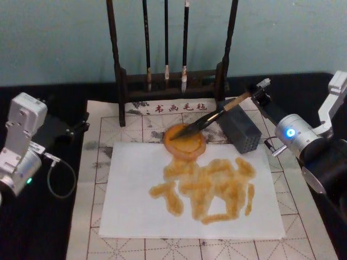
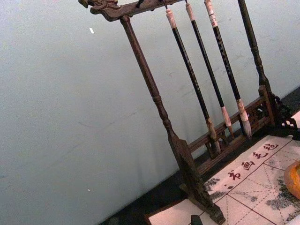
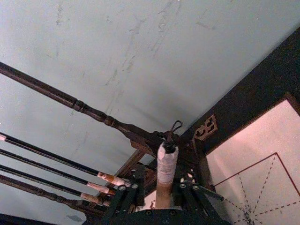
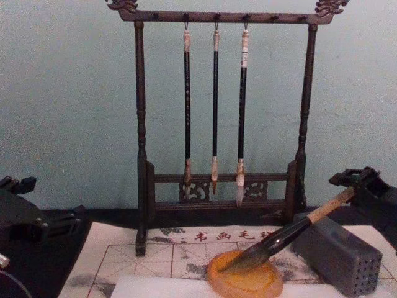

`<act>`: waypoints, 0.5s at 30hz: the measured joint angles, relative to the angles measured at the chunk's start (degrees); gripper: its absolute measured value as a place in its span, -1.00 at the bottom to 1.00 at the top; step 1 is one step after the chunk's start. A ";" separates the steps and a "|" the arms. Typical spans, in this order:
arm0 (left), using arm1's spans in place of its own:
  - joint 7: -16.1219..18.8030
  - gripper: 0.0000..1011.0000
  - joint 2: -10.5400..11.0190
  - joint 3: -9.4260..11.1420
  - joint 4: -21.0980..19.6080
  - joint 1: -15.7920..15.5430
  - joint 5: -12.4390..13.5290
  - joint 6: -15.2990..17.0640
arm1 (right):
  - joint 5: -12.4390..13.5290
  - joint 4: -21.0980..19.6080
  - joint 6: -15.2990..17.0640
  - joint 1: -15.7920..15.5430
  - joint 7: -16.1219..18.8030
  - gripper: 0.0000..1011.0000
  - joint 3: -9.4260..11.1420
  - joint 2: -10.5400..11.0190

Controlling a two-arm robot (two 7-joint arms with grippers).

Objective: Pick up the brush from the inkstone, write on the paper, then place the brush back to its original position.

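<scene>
My right gripper [image 1: 259, 93] sat at the far right of the mat [image 1: 97, 162], beside the grey block [image 1: 242, 131], with its fingers opening around the pale upper handle of the brush [image 1: 209, 120]. From my right wrist camera the white-capped end of the brush [image 3: 166, 165] stood up between my fingers [image 3: 125, 194], with a gap on its left side. The brush sloped down and to my left from that grip, its handle passing over the grey block [image 4: 338, 254], and its dark bristles rested on the inkstone [image 4: 245, 280]. The inkstone [image 1: 185, 141] lay at the far edge of the paper [image 1: 135, 206], which bore amber strokes. My left gripper [image 1: 76, 128] was parked at the left of the mat; its fingers stood open.
</scene>
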 joint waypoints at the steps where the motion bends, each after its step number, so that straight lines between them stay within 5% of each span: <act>1: 0.00 0.98 0.00 0.00 0.00 0.00 0.00 0.00 | 0.00 0.00 0.00 0.00 0.00 -0.32 0.00 0.00; 15: 0.00 0.98 0.00 0.00 0.00 0.00 0.00 0.00 | 0.07 0.00 0.00 0.00 0.04 0.53 0.00 0.01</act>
